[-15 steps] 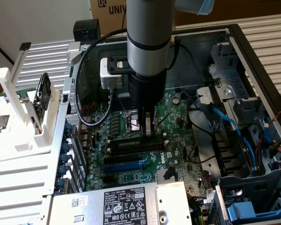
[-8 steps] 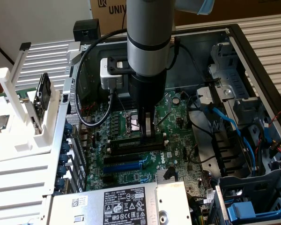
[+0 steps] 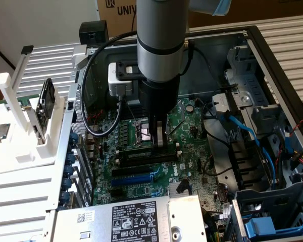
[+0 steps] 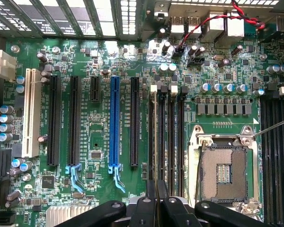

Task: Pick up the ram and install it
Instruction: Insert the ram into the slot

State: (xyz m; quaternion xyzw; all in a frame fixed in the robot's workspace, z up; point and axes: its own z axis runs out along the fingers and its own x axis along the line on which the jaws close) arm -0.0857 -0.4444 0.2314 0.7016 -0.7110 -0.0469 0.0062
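Observation:
My gripper (image 3: 159, 140) reaches straight down into the open computer case and stands on the motherboard's black memory slots (image 3: 144, 156), beside the empty CPU socket (image 3: 143, 132). In the wrist view the gripper (image 4: 156, 196) has its fingers pressed close together on a thin dark strip, the ram (image 4: 156, 156). I see the ram edge-on, running in line with the four parallel memory slots (image 4: 176, 137). How deep it sits in a slot I cannot tell.
A white rack (image 3: 20, 146) at the exterior view's left carries a black-framed board (image 3: 45, 101) and a small square chip (image 3: 0, 132). Blue cables (image 3: 245, 132), drive cages (image 3: 272, 212) and the power supply (image 3: 131, 219) crowd the case around the motherboard.

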